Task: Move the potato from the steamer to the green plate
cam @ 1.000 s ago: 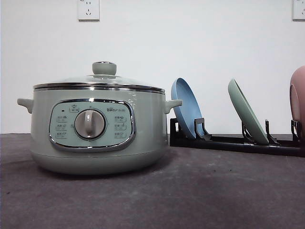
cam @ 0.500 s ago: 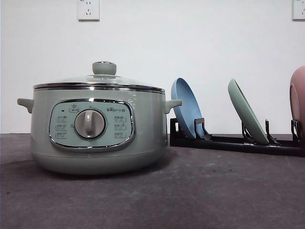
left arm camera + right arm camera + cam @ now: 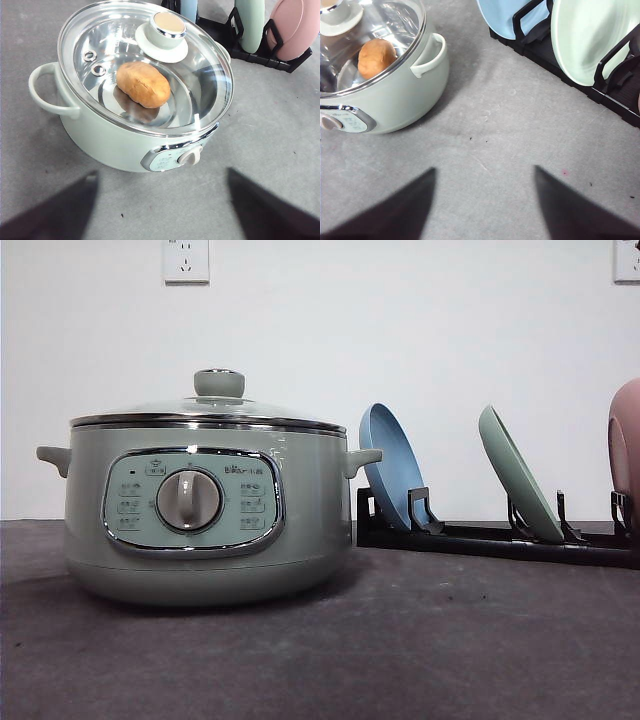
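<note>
While glass lid [image 3: 200,85] sits closed on steamer [image 3: 200,510], potato [image 3: 143,84] lies inside. Green plate [image 3: 518,475] upright in black rack [image 3: 480,538]. Left gripper [image 3: 162,200] and right gripper [image 3: 485,200] both spread apart above table, holding nothing.

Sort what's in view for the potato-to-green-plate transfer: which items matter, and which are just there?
Belongs to the job:
potato, inside the steamer
steamer, glass lid on
green plate, upright in the black rack

Just there:
blue plate, also racked
pink plate, also racked
wall sockets
</note>
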`<state>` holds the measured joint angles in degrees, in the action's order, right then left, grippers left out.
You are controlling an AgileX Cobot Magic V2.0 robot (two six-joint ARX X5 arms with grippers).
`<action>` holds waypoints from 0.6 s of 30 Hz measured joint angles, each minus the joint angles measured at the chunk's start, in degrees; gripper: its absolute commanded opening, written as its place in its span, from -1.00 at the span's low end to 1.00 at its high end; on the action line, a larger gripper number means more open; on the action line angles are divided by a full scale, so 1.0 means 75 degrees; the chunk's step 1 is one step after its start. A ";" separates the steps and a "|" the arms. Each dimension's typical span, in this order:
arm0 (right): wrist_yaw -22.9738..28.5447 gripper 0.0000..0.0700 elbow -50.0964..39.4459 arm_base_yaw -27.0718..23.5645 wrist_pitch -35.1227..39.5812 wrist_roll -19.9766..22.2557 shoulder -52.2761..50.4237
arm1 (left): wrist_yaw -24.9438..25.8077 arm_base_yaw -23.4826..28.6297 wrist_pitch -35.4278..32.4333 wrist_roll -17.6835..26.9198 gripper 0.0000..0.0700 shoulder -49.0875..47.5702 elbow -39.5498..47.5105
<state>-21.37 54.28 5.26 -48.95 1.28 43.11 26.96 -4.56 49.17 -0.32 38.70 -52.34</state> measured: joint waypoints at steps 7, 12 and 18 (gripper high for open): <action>0.0000 0.31 0.0000 0.0000 0.0001 -0.0022 0.0000 | 0.0000 0.0000 -0.0003 0.0001 0.71 0.0000 0.0000; 0.0014 0.31 0.0000 0.0000 0.0269 -0.0185 0.0000 | 0.0000 0.0000 -0.0010 0.0001 0.70 0.0000 0.0000; 0.0065 0.31 0.0336 0.0000 0.0945 -0.0864 0.0329 | 0.0000 0.0000 -0.0015 0.0001 0.70 -0.0003 0.0000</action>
<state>-20.88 56.80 5.26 -41.86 -5.20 45.58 26.96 -4.56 49.06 -0.32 38.68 -52.34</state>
